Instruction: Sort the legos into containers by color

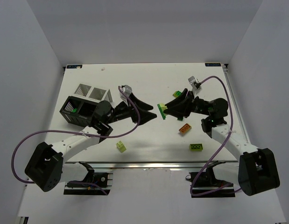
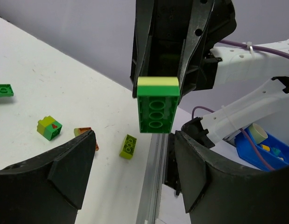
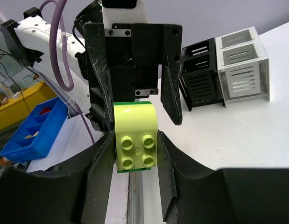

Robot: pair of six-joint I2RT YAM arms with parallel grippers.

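Observation:
My right gripper [image 1: 165,111] [image 3: 135,151] is shut on a lime brick [image 3: 135,137] stacked on a dark green brick [image 2: 157,108], held above the table's middle. My left gripper [image 1: 151,111] [image 2: 135,140] is open and empty, facing that brick from the left, a short gap away. The black container [image 1: 75,112] [image 3: 200,79] stands at the left with something green inside. The white container [image 1: 90,91] [image 3: 242,70] stands just behind it. Loose on the table are an orange brick [image 1: 184,128], a green brick [image 1: 196,147], a lime brick [image 1: 121,147] and a green piece [image 1: 178,94].
The left wrist view shows a lime brick [image 2: 129,146], an orange brick [image 2: 83,132], a lime-and-green piece [image 2: 49,128] and a green plate [image 2: 3,90] on the table. A metal rail [image 1: 149,164] runs along the near edge. A blue bin [image 3: 32,126] sits off the table.

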